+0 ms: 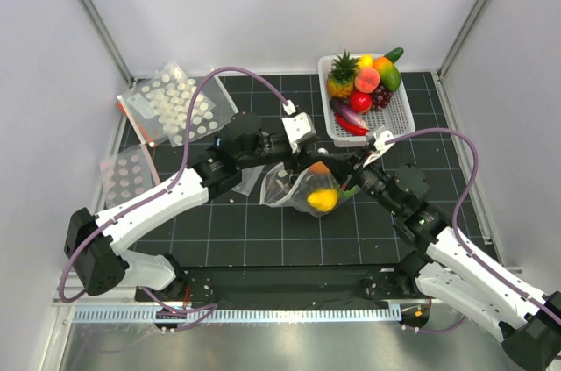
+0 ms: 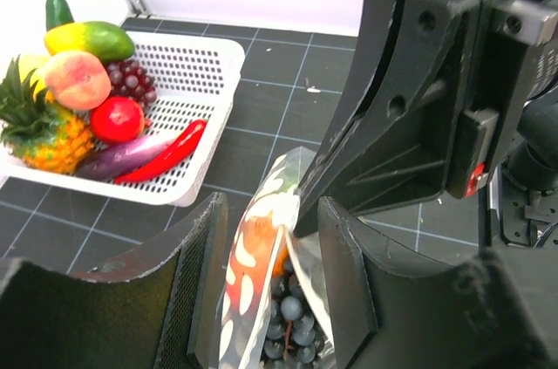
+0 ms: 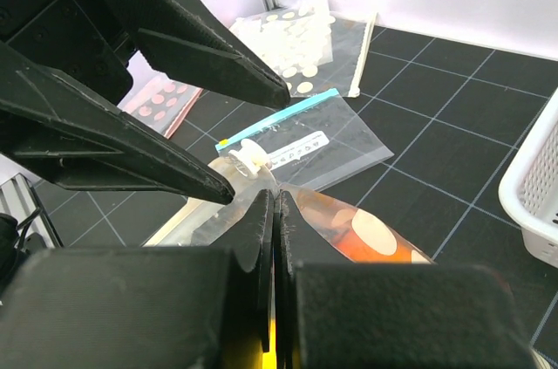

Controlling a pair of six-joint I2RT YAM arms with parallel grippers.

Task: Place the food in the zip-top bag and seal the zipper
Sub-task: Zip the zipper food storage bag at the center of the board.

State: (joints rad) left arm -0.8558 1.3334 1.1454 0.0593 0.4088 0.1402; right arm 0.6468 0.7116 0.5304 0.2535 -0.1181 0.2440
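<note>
The zip-top bag [image 1: 298,189] hangs just above the table's middle, a clear dotted pouch. Inside it are dark grapes [image 2: 292,317], an orange piece [image 2: 257,242] and a yellow piece [image 1: 323,200]. My right gripper [image 3: 275,203] is shut on the bag's top edge, right beside the zipper's white tab [image 3: 251,158]. My left gripper [image 2: 272,208] is open, one finger on each side of the bag's parted mouth. The left finger stands clear of the film and the right finger lies close against it. More food [image 1: 364,82] is piled in the basket.
A white slotted basket [image 1: 399,117] stands at the back right, holding pineapple, peach, chilli and other pieces. Flat dotted clear sheets [image 1: 175,103] lie at the back left and another [image 1: 130,174] at the left. A plain clear bag with a blue strip [image 3: 323,138] lies flat beside the pouch.
</note>
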